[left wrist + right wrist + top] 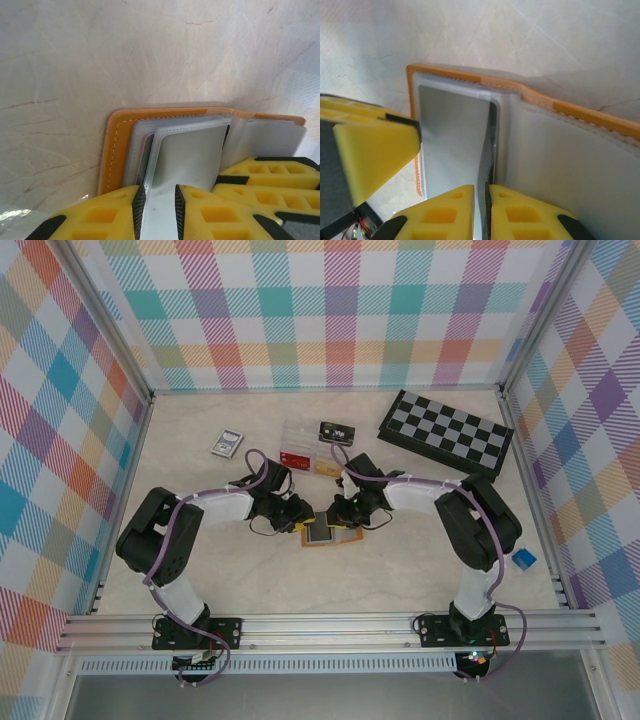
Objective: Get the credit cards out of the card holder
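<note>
The card holder [322,537] lies open on the pale table [420,575], near the middle and just ahead of both arms, its orange cover underneath and its grey-blue panels facing up; the left gripper [157,212] has its fingers set narrow, poised over a glossy grey leaf [187,155] that rises from one half; whether that leaf is a card or only its clear sleeve I cannot tell; the right gripper [486,212] is all but closed on a thin panel edge [491,145] beside the spine. The holder looks light and floppy, with a soft stitched cover and slick plastic sleeves, so it will likely lift or slide with any pull unless one side pins it; the cards, probably stiff and smooth, are best taken by an exposed short edge and drawn straight along the pocket; pinching sleeve and card together would drag the whole wallet.
</note>
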### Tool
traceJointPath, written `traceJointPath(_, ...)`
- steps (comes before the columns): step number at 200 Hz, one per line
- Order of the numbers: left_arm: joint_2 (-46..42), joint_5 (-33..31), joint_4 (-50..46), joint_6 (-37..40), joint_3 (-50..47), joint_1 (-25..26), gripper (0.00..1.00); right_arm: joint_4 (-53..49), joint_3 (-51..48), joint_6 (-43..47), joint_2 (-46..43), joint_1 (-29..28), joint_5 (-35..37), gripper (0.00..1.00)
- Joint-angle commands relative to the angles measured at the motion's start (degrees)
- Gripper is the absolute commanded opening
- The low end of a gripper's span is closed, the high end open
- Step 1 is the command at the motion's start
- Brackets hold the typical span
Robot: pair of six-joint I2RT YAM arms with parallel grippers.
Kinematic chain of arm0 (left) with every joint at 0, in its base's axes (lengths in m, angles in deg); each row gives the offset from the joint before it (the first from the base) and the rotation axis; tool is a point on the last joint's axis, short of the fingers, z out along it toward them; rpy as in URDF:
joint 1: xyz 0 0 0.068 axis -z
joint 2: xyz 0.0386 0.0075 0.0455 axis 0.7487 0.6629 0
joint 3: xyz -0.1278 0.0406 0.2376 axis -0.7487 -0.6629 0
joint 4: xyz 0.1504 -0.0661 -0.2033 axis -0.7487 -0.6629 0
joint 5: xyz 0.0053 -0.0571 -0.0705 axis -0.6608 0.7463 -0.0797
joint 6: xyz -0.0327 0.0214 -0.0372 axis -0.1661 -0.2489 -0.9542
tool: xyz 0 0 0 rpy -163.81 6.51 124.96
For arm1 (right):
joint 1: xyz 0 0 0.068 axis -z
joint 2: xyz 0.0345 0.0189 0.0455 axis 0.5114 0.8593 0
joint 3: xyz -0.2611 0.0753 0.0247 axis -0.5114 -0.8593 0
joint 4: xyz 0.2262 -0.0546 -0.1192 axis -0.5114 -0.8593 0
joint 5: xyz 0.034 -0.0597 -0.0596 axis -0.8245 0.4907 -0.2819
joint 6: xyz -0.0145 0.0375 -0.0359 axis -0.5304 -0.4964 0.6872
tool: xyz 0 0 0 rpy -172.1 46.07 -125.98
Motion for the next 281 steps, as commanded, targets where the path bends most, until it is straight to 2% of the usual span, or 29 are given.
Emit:
traceJointPath(1, 1.21, -2.05, -3.63, 1.25, 0.12, 0.14, 0.26, -1.98, 1.09, -1.78, 0.95, 0.95, 2.09, 0.17)
traceJointPath(46, 2.2, -1.65, -3.14, 1.53, 0.15, 0.06, 0.25, -1.6, 0.52, -1.89, 0.98, 1.33, 1.65, 0.18)
traceJointPath(103, 2.72, -0.39, -1.88, 1.34, 0.16, 0.05, 0.25, 1.62, 0.59, -1.33, 2.38, 1.36, -4.17, 0.16)
traceJointPath(249, 2.28, 0.77, 1.13, -0.45, -2.44, 0.62, 0.24, 8.1, 0.06, -1.51, 4.74, 1.38, -11.35, 0.13)
traceJointPath(281, 1.7, 0.5, 1.12, -0.56, -2.87, 0.85, 0.23, 8.04, -0.02, -1.78, 4.2, 1.39, -10.47, 0.05)
